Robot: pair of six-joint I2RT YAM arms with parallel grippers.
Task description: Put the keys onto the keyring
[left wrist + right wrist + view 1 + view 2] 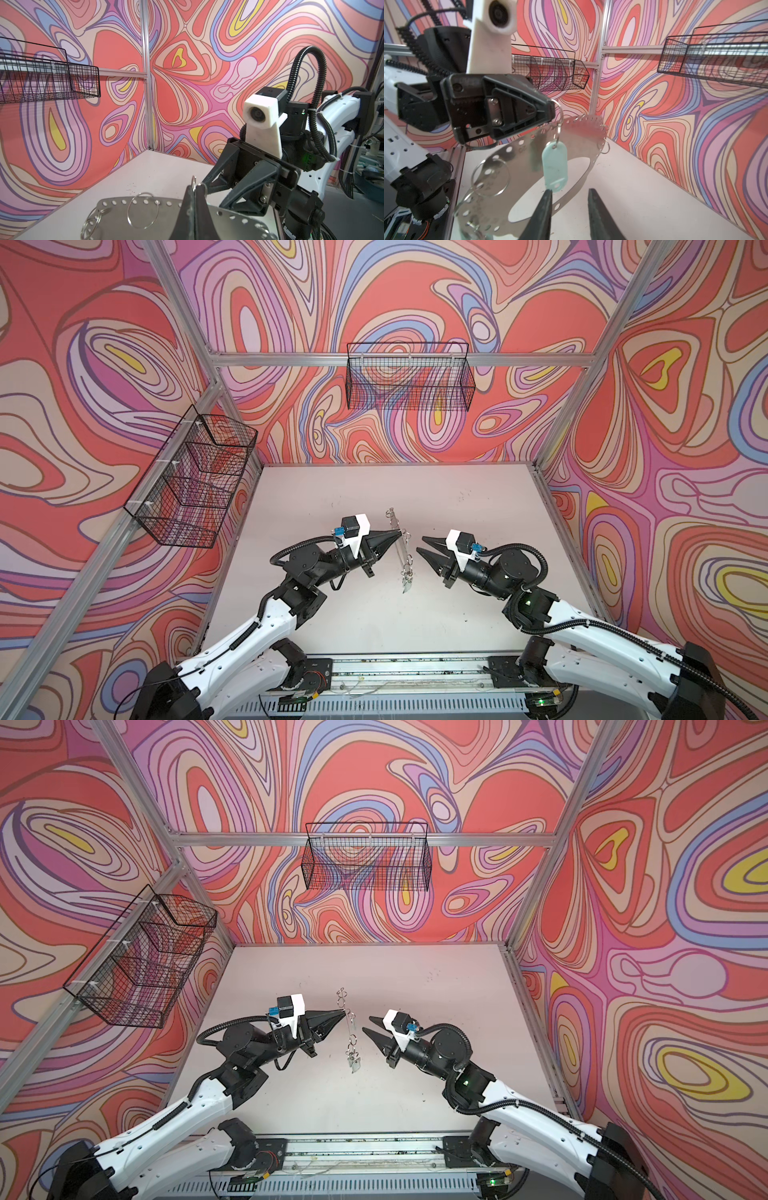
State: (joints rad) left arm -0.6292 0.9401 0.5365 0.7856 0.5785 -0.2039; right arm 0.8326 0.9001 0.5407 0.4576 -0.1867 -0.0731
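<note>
The keyring (399,549) (348,1036), a thin grey metal plate with holes and wire loops round its rim, hangs edge-on above the table in both top views. My left gripper (400,534) (194,187) is shut on its rim, at a wire loop. In the right wrist view the plate (517,162) shows its large oval hole. From the pinched loop hangs a mint-blue tag (554,166) of one of the keys. Another bunch dangles at the plate's low end (405,583). My right gripper (420,544) (570,192) is open, empty, its tips just short of the tag.
A black wire basket (409,377) hangs on the back wall, and a divided one (195,481) on the left wall. The pale table (374,614) is fenced by aluminium frame posts. A metal rail (407,672) runs along the front between the arm bases.
</note>
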